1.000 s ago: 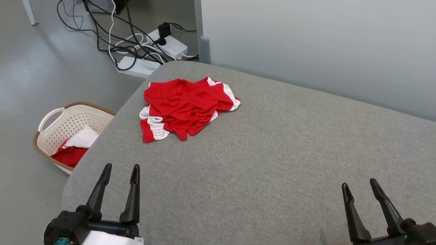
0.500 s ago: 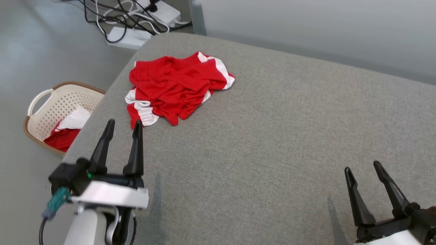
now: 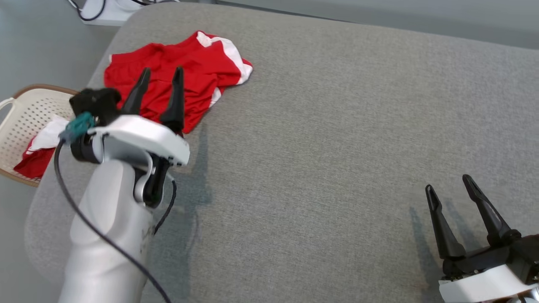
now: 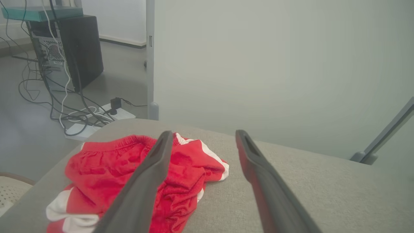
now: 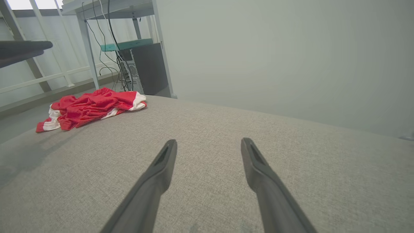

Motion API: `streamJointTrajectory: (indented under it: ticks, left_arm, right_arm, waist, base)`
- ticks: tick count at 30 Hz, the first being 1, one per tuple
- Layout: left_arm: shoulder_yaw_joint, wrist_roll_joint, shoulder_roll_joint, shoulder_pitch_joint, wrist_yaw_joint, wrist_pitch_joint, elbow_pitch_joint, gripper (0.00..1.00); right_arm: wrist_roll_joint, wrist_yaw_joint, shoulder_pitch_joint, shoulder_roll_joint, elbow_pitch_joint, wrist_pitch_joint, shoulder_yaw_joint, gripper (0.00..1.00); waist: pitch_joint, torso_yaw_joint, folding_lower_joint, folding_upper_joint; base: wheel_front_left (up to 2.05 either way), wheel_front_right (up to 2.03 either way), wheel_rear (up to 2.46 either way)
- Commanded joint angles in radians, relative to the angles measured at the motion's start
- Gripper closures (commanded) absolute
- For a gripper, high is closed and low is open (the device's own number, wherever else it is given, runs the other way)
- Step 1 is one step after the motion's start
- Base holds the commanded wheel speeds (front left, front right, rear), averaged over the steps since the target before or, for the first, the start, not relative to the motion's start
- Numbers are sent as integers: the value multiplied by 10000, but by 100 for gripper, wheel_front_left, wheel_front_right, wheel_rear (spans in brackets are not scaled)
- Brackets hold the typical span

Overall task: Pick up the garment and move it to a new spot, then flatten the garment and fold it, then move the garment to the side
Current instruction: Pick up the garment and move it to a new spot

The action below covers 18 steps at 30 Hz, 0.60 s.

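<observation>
The garment [image 3: 202,63] is a crumpled pair of red shorts with white side stripes, lying at the far left corner of the grey padded table [image 3: 337,126]. My left gripper [image 3: 162,73] hovers over the garment's near part, open, with nothing between its fingers. In the left wrist view the garment [image 4: 106,174] lies just below and ahead of the spread fingers [image 4: 152,168]. My right gripper [image 3: 450,181] stands open above the table's near right part, far from the cloth. From the right wrist the garment [image 5: 90,106] shows far off at the left.
A cream perforated basket [image 3: 21,113] with red and white cloth in it stands on the floor left of the table. A power strip [image 4: 97,119] and cables lie on the floor beyond the far corner. A pale partition wall [image 4: 258,64] runs behind the table.
The head camera has tilted down and shifted. My left arm has dipped slightly and reached forward, from the near edge to above the garment. The right gripper has come down a little and shifted slightly. The garment lies as before.
</observation>
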Motion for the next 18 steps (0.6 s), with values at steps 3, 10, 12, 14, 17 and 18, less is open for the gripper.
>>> streamJointTrajectory:
  ticks: [3,10,12,14,17,18]
  left_arm:
    - [152,65,369,-1066,390,505,830,0]
    - [-108,534,771,-2602,1257,1838,3263,0]
    - [-141,608,844,-2923,1425,1881,3727,0]
    - [-250,753,925,-3152,1578,1883,4156,0]
    - [-344,822,977,-3382,1642,1883,4760,0]
    - [-353,817,993,-3443,1632,1829,4925,0]
  right_arm:
    - [-34,31,-294,-205,-301,-101,341,0]
    - [75,31,-517,-325,-316,-101,555,0]
    - [130,31,-549,-353,-291,-101,612,0]
    - [192,31,-578,-393,-269,-101,685,0]
    - [253,31,-628,-430,-243,-101,767,0]
    - [263,31,-656,-445,-237,-101,795,0]
  waist:
    - [297,-340,0,0]
    - [709,-723,0,0]
    - [814,-786,0,0]
    - [906,-820,0,0]
    - [1004,-856,0,0]
    - [1037,-874,0,0]
  base:
    - [0,0,0]
    - [0,0,0]
    - [0,0,0]
    - [0,0,0]
    - [0,0,0]
    - [0,0,0]
